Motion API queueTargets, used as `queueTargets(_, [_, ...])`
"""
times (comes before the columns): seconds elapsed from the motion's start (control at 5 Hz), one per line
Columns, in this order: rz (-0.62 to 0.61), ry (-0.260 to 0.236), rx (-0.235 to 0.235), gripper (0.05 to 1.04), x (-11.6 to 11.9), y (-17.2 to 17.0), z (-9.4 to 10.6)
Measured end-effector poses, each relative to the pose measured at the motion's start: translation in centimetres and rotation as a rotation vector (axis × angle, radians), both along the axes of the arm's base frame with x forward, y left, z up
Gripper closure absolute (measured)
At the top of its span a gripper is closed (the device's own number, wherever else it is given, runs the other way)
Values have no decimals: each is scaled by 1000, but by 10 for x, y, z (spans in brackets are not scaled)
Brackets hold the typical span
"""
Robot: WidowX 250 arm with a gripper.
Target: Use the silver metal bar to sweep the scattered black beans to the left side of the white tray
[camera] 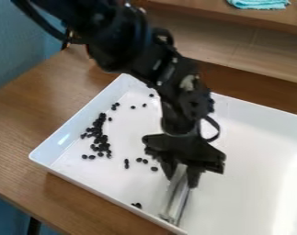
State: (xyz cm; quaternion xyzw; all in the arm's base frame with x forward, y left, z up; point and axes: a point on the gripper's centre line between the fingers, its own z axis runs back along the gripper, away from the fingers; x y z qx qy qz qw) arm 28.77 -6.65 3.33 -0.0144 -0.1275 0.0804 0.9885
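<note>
The tool [177,196], silver and long, is in the white tray [252,147] on the tabletop [27,117], its low end by the near wall. The fingers [194,178] are closed on its upper end, parted only by its width. The black beans [100,137] lie loose; a hard sweep could scatter them, or a wall knock could twist the tool. I can read no writing.
</note>
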Motion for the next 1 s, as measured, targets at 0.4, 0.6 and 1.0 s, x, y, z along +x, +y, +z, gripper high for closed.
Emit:
queueTargets(0.4, [-8,20,23,692,-5,46,4])
queueTargets(0.6, [-11,50,27,692,-7,68,14])
queueTargets(1.0, [20,27,60,692,1,122,32])
